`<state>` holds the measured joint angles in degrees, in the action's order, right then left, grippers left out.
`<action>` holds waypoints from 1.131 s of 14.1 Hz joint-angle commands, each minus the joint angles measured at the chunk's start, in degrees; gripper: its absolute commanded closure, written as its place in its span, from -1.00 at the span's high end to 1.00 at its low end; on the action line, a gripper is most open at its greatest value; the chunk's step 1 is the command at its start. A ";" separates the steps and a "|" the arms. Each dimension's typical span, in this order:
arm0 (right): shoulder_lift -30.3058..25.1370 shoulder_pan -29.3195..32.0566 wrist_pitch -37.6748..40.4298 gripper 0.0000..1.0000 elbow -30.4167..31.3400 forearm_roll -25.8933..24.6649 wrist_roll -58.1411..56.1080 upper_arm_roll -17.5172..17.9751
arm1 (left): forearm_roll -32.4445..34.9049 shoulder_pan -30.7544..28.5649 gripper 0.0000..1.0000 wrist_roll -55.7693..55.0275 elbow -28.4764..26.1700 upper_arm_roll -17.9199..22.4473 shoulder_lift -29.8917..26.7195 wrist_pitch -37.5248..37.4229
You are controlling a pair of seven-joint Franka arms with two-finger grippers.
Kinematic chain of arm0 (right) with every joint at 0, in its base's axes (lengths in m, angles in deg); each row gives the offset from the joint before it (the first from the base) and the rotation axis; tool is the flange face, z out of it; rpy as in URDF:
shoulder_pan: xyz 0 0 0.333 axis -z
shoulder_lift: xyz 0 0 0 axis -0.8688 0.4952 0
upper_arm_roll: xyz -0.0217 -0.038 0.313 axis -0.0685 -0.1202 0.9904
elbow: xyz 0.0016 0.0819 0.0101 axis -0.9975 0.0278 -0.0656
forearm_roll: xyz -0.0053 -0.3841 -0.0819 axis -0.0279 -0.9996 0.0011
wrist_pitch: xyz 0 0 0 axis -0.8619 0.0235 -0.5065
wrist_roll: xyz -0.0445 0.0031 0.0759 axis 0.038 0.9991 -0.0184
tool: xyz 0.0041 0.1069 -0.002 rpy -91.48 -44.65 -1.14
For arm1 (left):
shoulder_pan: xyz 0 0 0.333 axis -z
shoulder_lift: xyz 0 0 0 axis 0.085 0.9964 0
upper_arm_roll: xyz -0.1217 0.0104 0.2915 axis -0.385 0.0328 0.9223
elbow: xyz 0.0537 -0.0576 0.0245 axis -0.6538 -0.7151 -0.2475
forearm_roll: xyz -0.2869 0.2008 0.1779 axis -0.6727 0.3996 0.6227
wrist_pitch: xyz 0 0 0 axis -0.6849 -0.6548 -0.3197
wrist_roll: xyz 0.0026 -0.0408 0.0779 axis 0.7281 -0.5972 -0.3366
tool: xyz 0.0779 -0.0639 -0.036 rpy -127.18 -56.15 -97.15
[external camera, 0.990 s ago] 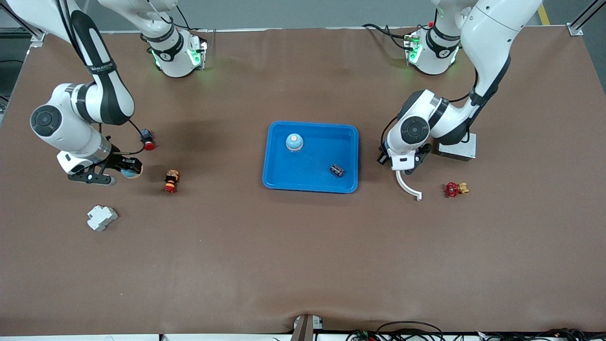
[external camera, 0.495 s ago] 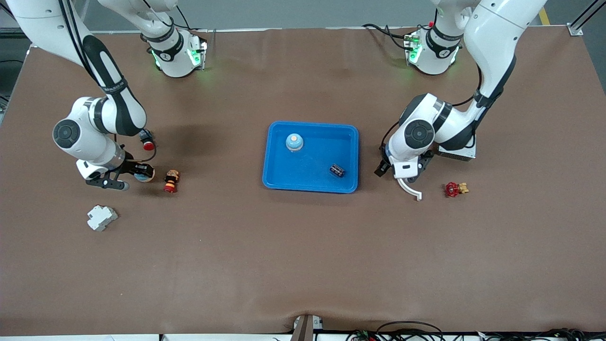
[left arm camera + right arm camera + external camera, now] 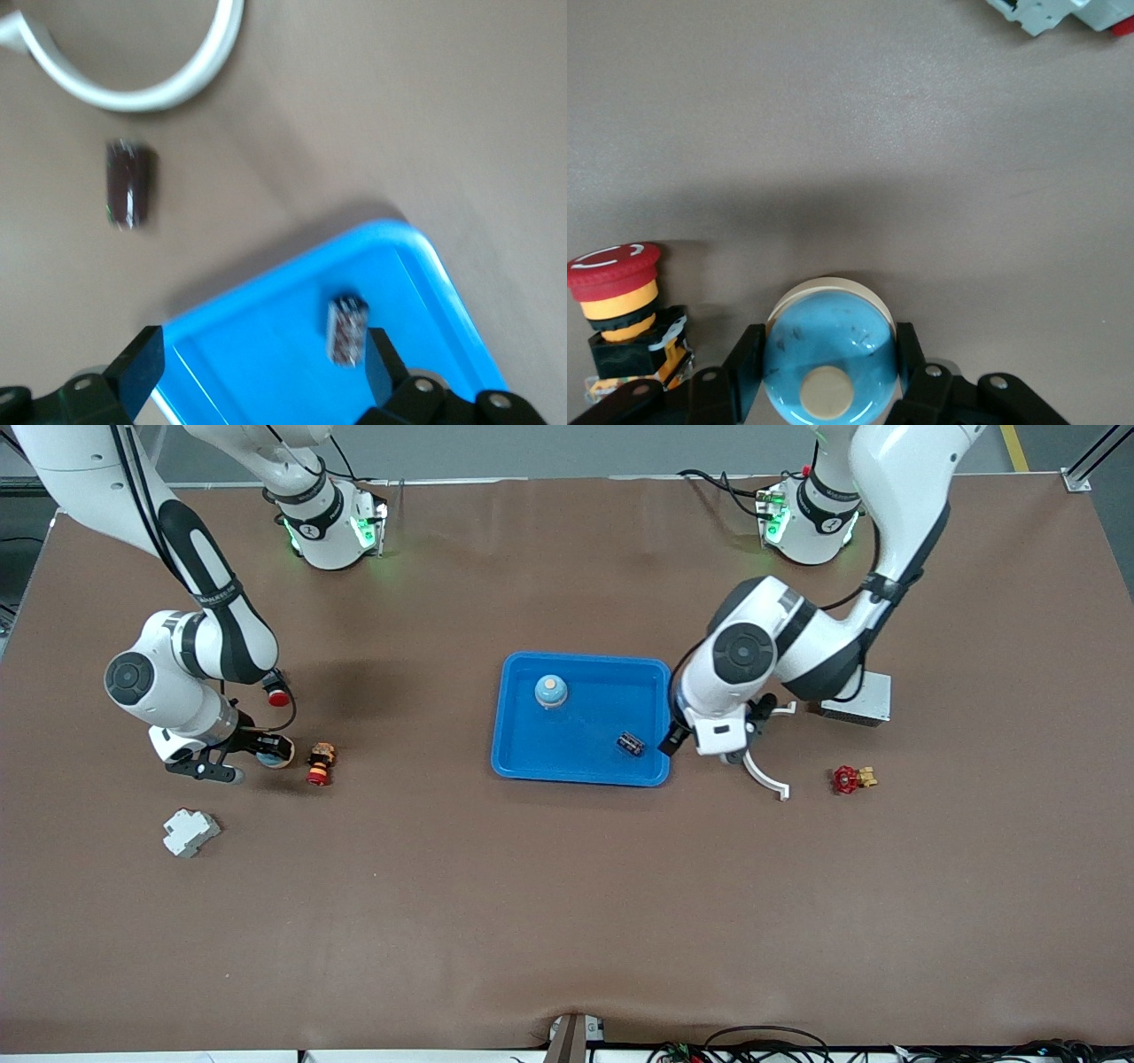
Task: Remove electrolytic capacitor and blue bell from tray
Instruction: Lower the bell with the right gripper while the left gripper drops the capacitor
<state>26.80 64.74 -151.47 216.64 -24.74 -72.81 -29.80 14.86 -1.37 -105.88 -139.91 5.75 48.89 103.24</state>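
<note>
Left claw [image 3: 257, 372] stands with its fingers spread wide apart and holds nothing; it hangs over the tray's edge nearest the left arm's end of the desk [image 3: 567, 921]. A second ago the left arm was parked farther toward its own end of the desk, above the white curved piece [image 3: 764, 772]; since then it has swung toward the tray, and its fingers have opened from a partly closed stance. The right claw [image 3: 826, 376] is clamped on a blue bell [image 3: 828, 341] low over the desk, just beside a red push button [image 3: 320, 763]. Over the same second the right arm has lowered that bell almost straight down toward the desk.

The blue tray [image 3: 518, 757] sits near the middle of the desk. In it are a second bell [image 3: 550, 690], in the corner toward the robots and the right arm's end, and a dark capacitor [image 3: 630, 743], near the corner toward the front camera and the left arm's end; neither has moved. The left wrist view shows another dark capacitor [image 3: 128, 183] lying on the bare desk beside the white curved piece, outside the tray.
</note>
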 commanded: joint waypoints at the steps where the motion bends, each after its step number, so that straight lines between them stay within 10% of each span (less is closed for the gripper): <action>1: 0.67 1.11 -1.46 -1.00 -0.04 0.89 -0.59 0.95 | 0.74 3.86 1.00 -5.65 6.65 0.41 6.78 -0.91; 8: 2.07 1.11 -3.57 -0.95 -0.13 0.89 -0.51 0.95 | 8.29 5.63 1.00 -12.69 6.66 0.76 13.30 4.98; 10: 2.07 1.02 -3.66 0.99 -0.13 0.89 -0.51 0.95 | 9.10 5.63 1.00 -13.05 6.84 0.76 13.91 5.77; 16: 0.33 -0.55 -2.69 1.00 -0.30 0.80 -0.16 0.95 | 10.93 5.63 1.00 -13.75 6.57 0.85 15.41 9.20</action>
<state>28.35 64.71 -154.39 216.51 -24.65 -72.81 -29.52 23.35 3.48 -117.76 -134.20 6.22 63.28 111.79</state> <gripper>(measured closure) 0.000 0.000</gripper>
